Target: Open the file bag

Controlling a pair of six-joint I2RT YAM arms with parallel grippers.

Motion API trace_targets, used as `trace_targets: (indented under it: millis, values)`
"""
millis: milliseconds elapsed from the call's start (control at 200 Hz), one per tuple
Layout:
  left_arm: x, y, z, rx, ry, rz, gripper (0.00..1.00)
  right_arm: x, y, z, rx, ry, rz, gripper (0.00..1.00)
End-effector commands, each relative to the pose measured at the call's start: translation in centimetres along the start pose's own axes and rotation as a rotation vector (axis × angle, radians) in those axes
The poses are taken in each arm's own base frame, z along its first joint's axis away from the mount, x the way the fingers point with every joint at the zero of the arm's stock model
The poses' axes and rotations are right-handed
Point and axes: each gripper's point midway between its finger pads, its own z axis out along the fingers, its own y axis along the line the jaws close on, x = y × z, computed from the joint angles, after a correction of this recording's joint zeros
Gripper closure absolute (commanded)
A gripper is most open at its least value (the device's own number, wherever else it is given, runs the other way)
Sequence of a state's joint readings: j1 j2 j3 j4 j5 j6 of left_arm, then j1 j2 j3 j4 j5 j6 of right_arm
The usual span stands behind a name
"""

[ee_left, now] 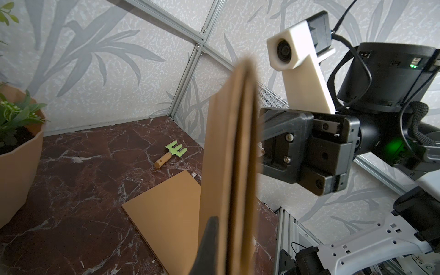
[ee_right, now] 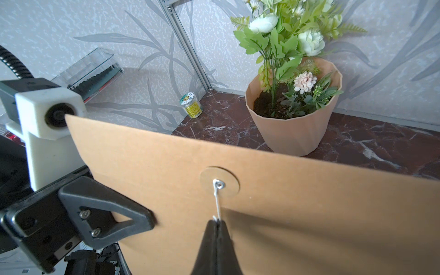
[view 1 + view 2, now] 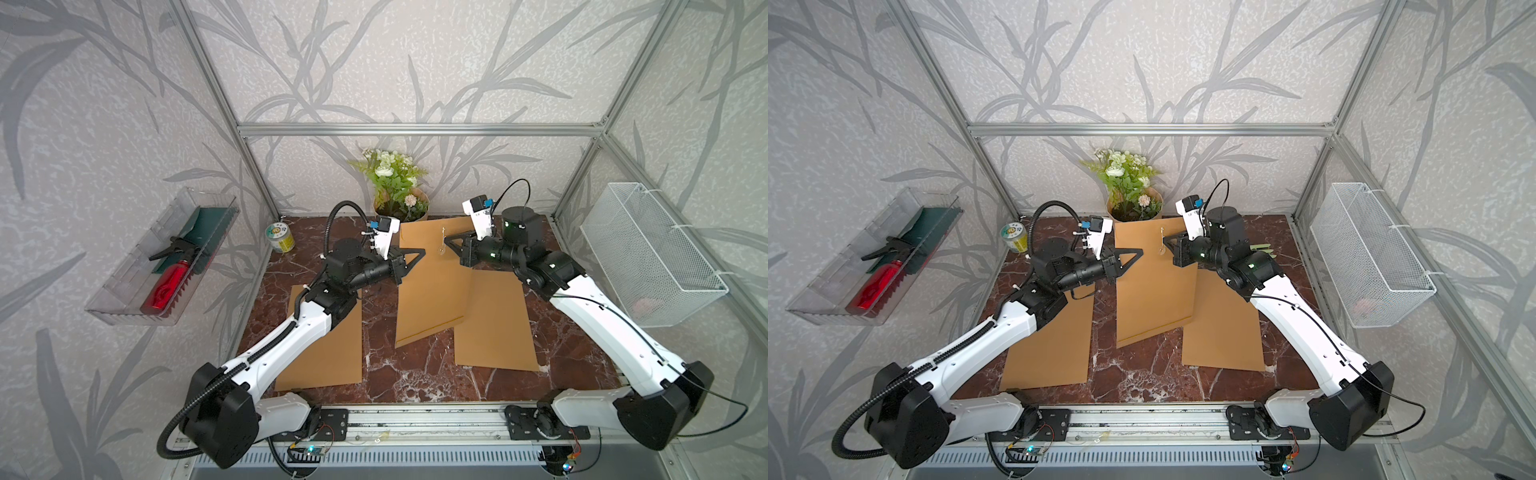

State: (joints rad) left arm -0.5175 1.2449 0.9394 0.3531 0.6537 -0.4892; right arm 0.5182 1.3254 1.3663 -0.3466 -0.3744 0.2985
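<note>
Although the marble table (image 3: 415, 382) is wide, I am working in a tight spot at its middle. The brown file bag (image 3: 432, 286) is there, tilted up, with its top end toward 12 o'clock and its lower end down toward 6 o'clock. The left gripper (image 3: 415, 254) is clamped shut on the bag's 9 o'clock edge. The right gripper (image 2: 216, 226) reaches in from 3 o'clock. It is pinched shut on the thin white string (image 2: 217, 204), just below the round paper disc (image 2: 219, 182) with its metal eyelet.

I judge the step to be freeing the string. To do it well, I would hold the bag firm on the left and draw the string gently along its own line, so the disc does not tear. I cannot tell whether any turns remain wound.

For room, the left envelope (image 3: 328, 345) lies flat at 7 o'clock. The right envelope (image 3: 494, 328) lies at 5 o'clock, partly under the bag. A plant pot (image 2: 295, 133) stands near the bag's top at 12 o'clock, so that way is cramped. A small jar (image 3: 280, 239) sits at 10 o'clock and a little garden fork (image 1: 172, 153) at 2 o'clock, both apart from the bag. Bare marble lies toward 6 o'clock.
</note>
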Motion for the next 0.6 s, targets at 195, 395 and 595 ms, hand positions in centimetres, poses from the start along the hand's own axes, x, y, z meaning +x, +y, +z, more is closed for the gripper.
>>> trace_targets:
  millis: [195,395,595]
  values:
    - [-0.5,-1.0,-0.2,0.036,-0.032,0.028,1.0,-1.9,3.2,0.5,-0.097,-0.014,-0.038,1.0]
    - [-0.9,-1.0,-0.3,0.027,-0.05,0.032,1.0,-1.7,5.0,1.3,-0.138,0.005,-0.058,1.0]
    - [-2.1,-0.7,-0.4,0.002,-0.102,0.034,1.0,-0.7,5.4,1.4,-0.142,0.022,-0.057,1.0]
